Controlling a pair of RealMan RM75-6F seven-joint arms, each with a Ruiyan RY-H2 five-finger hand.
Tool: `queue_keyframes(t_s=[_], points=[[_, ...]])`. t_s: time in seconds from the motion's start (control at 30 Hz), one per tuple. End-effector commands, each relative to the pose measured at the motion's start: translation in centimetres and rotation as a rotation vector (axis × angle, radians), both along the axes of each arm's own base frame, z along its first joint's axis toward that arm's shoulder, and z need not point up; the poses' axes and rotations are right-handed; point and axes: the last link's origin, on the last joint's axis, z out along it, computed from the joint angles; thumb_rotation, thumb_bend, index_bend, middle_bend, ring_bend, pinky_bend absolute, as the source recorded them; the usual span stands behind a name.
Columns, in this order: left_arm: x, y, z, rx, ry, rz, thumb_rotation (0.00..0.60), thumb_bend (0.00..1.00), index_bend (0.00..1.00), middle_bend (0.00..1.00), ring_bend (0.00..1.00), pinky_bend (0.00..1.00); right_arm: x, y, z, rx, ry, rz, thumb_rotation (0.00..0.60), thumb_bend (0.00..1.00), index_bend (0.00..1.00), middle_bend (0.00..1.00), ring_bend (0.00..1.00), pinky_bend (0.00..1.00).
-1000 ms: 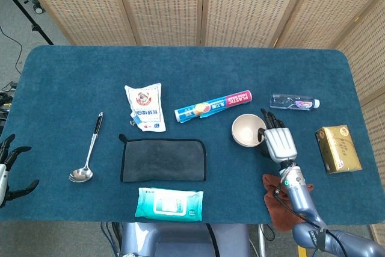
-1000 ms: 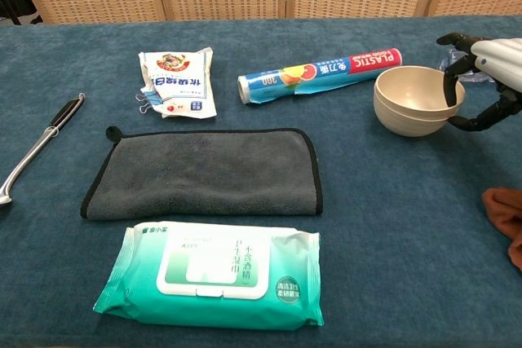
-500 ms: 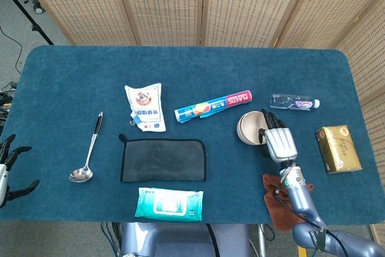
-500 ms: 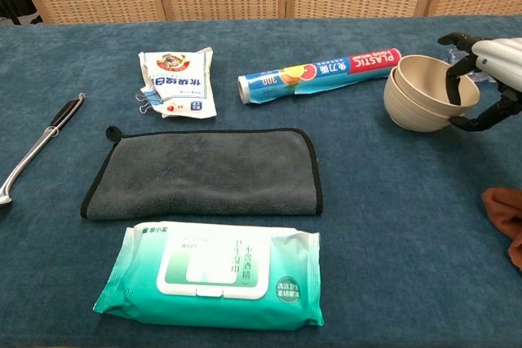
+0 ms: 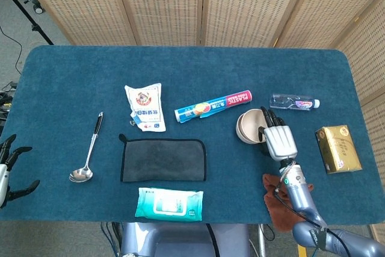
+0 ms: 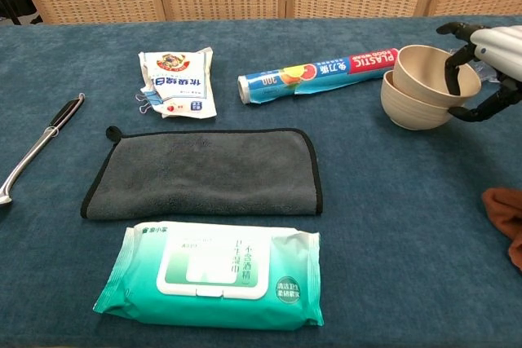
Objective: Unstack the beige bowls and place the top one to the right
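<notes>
**Top bowl tilting free, lower bowl may tag along**

Far off to the left of my working hand, my left hand hovers over the table's left end, fingers spread, holding nothing. Coming across, the ladle, grey cloth and wipes pack all lie well clear of the job. The plastic wrap roll lies just left of the bowls, near enough to matter. Right beside my right hand, the top bowl sits tilted in the bottom bowl, its rim pinched between thumb outside and fingers hooked inside (I cannot tell how firm that pinch is). My worry: the bowls are still nested on one side, so lifting at this angle could drag the lower one up, then drop it against the roll. A thin rim pinch could also slip. To the right of the hand, the water bottle and yellow box crowd the landing area.
</notes>
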Motion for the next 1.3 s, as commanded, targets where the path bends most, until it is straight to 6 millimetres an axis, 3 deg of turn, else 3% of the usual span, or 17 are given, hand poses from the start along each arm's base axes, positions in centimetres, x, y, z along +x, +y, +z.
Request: queue_keyframes(t_s=[0.03,0.67,1.3], points=[[0.0,0.0,0.0,0.0,0.0,-0.001,0.6,0.18,0.26,0.0,0.0,0.05,0.3,-0.2,0.3,-0.006,0.004,0.007,0.6,0.36,0.61,0.01,0.0,0.21],[0.1,0.0,0.0,0.001,-0.002,-0.002,0.6,0.18,0.26,0.0,0.0,0.05,0.9,-1.2,2.6,-0.049,0.066,0.026,0.6,0.36,0.62,0.01,0.0,0.21],[0.1,0.0,-0.2,-0.006,0.002,-0.002,0.6,0.18,0.26,0.0,0.0,0.05,-1.6,-1.5,5.3,-0.083,0.146,-0.024,0.6,0.36,0.63,0.01,0.0,0.21]])
